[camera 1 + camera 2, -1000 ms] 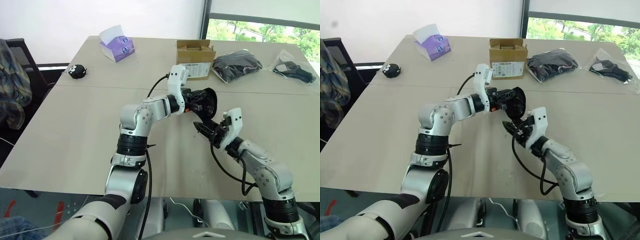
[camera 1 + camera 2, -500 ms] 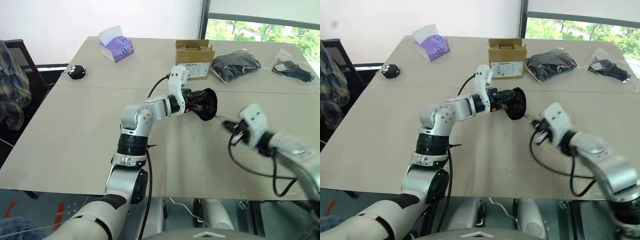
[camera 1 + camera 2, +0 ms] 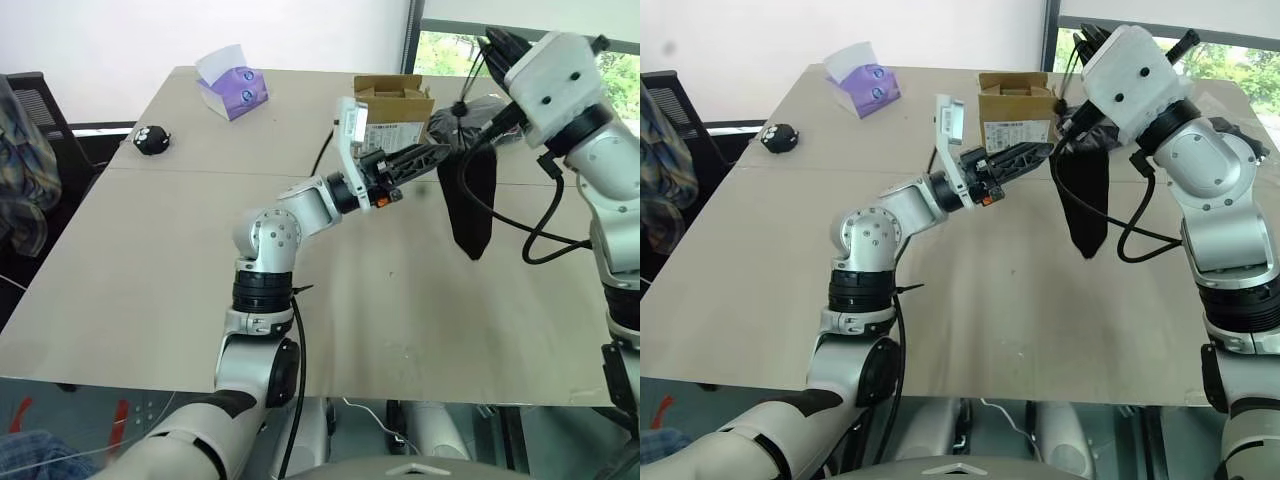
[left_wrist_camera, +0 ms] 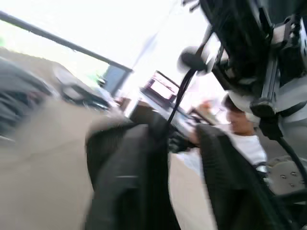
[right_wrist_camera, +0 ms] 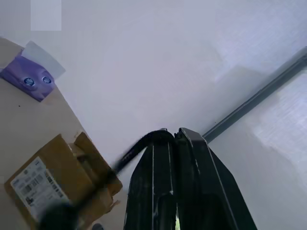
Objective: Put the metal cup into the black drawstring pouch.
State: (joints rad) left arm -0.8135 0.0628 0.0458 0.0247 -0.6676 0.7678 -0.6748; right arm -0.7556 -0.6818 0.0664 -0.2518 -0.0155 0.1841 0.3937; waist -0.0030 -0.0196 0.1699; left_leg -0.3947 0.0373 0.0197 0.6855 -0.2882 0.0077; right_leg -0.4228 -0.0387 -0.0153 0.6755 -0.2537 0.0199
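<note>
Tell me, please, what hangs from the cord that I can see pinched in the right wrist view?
Observer: The black drawstring pouch dangles by its cord from the raised right end effector, over the table.
Operator: Is the left end effector touching the pouch?
Observer: No. The left end effector is open beside the pouch, pointing towards it and holding nothing.
Operator: Does anything lie on the table's left side?
Observer: Yes, a small round black lump sits near the left edge.
</note>
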